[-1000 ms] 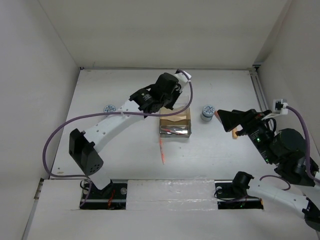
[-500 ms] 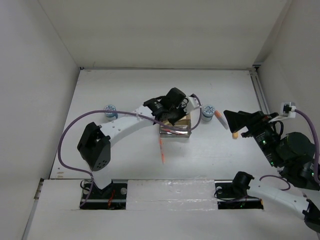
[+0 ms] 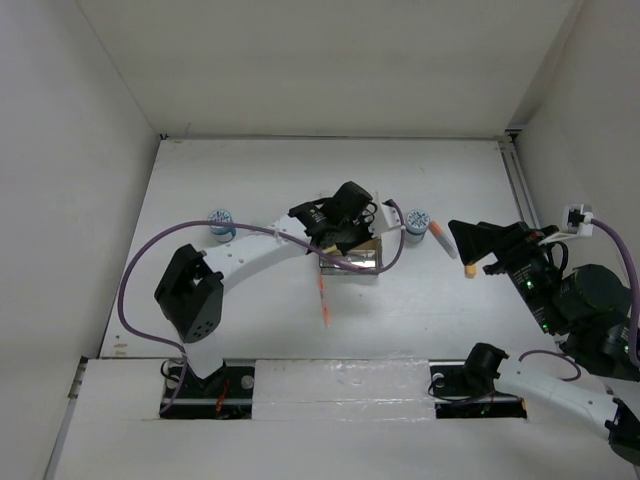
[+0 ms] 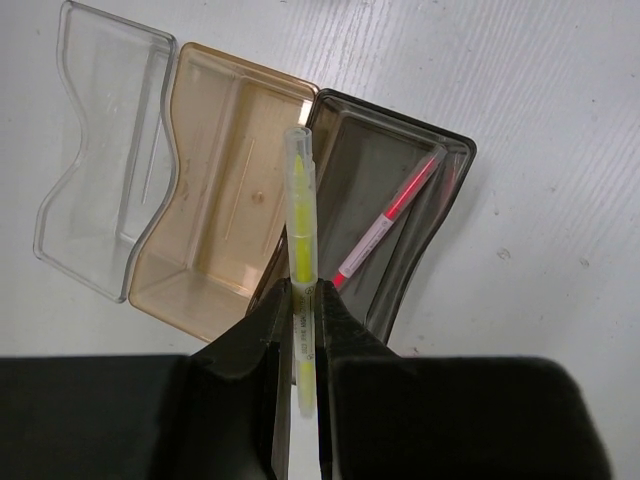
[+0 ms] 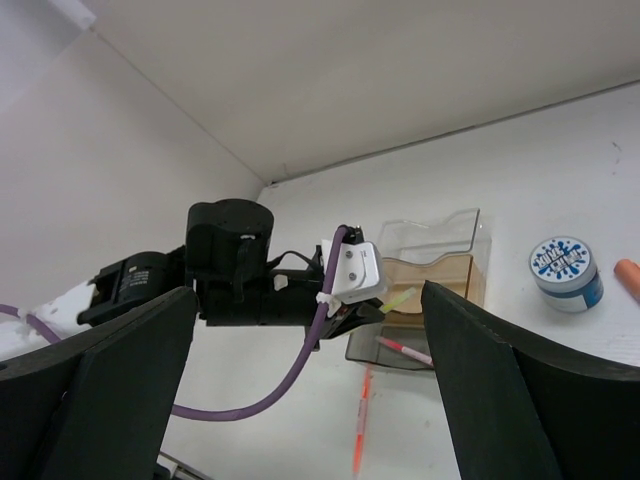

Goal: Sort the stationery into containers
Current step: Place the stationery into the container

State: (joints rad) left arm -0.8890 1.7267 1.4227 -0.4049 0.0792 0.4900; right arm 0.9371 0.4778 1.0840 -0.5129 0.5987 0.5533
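Over the organizer (image 4: 225, 190), the left gripper (image 4: 300, 335) is clamped on a thin yellow pen (image 4: 299, 215), pinching it near the middle. The far end reaches out above the wall between the organizer's tan compartment and the smoky one, where a red pen (image 4: 385, 222) lies. We judge the yellow pen to be light, stiff and smooth, and liable to swivel in so short a pinch; the hold near mid-barrel should help steady it. On the organizer's near side an orange pen (image 3: 323, 300) lies loose, and a patterned roll (image 3: 416, 221) sits just right of the organizer. Well right of the organizer, the right gripper (image 3: 463, 247) hangs spread wide, holding nothing.
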